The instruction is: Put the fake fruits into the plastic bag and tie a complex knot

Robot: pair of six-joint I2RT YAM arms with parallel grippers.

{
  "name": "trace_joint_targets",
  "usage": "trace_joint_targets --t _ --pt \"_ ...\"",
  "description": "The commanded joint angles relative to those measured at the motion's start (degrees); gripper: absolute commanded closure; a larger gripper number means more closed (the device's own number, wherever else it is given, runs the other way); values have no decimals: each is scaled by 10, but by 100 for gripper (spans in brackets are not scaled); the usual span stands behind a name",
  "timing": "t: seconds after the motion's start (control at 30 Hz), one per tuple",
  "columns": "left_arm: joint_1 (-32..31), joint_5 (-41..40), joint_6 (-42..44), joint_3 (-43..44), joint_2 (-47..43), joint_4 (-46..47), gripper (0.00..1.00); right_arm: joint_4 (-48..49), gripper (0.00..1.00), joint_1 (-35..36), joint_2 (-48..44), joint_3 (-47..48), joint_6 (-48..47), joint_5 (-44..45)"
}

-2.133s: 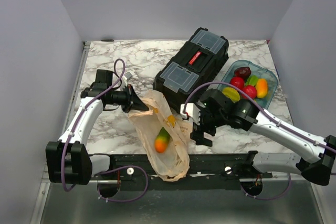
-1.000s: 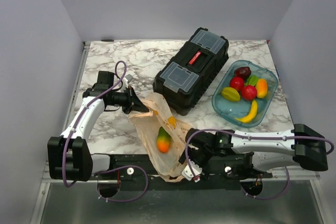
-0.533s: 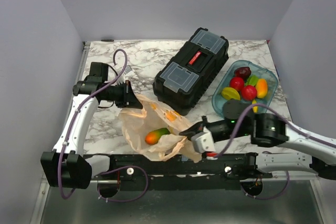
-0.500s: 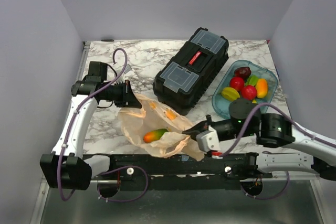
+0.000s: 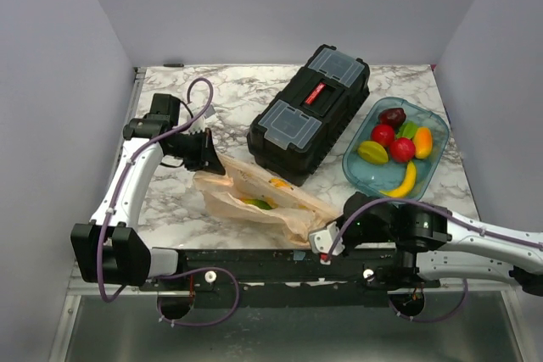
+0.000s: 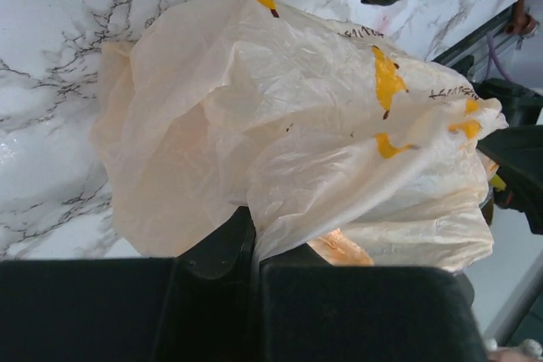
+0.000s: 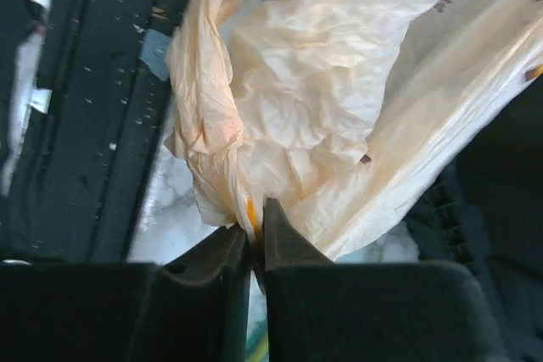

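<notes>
Plastic bag (image 5: 259, 201) stretches slantwise by the desk's (image 5: 237, 91) near edge. Left gripper (image 5: 214, 164) clamps its far-left end, right gripper (image 5: 319, 239) its near-right end.

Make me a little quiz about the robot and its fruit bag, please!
1. True or false: the left gripper and the right gripper are both pinching the plastic bag.
2. Where is the banana? A: inside the bag. B: in the blue tray. C: in a gripper.
3. Fill the gap: the toolbox is ____ in colour.
Key: 1 true; 2 B; 3 black.
</notes>
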Motion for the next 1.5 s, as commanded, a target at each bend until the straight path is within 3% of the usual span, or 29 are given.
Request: trace_joint_targets --t 0.0,0.03,0.1,0.13,0.37,0.5,0.63,0.67,0.73,0.9,1.03,1.13,1.47 --pt "5 14 -75 1 4 60 100 -14 70 2 36 64 43 49" --pt "5 17 -88 1 3 69 100 -15 56 3 42 99 53 38" --pt "6 19 -116 0 3 88 100 -21 10 3 58 168 81 -2" --pt "6 19 -127 2 6 92 100 -21 0 3 69 199 95 -26" --pt "6 31 -149 18 27 103 100 -44 0 3 173 400 189 -97" --pt "6 33 -150 19 26 110 100 1 0 -1 201 453 237 -50" --pt "6 35 -153 16 24 115 100 20 1 -59 227 462 276 0" --pt "6 35 -152 16 24 115 100 11 2 -105 233 456 297 -7" --pt "6 34 -151 14 24 116 100 -6 3 -245 238 432 333 -107" --pt "6 37 -162 8 28 131 100 -62 6 -560 282 368 337 -299" --pt "6 40 -161 17 33 131 100 -85 8 -688 300 317 223 -305" --pt "6 41 -157 25 39 128 100 -83 8 -711 327 276 147 -254" --pt "6 45 -152 29 48 128 100 62 9 -711 458 245 118 -150"
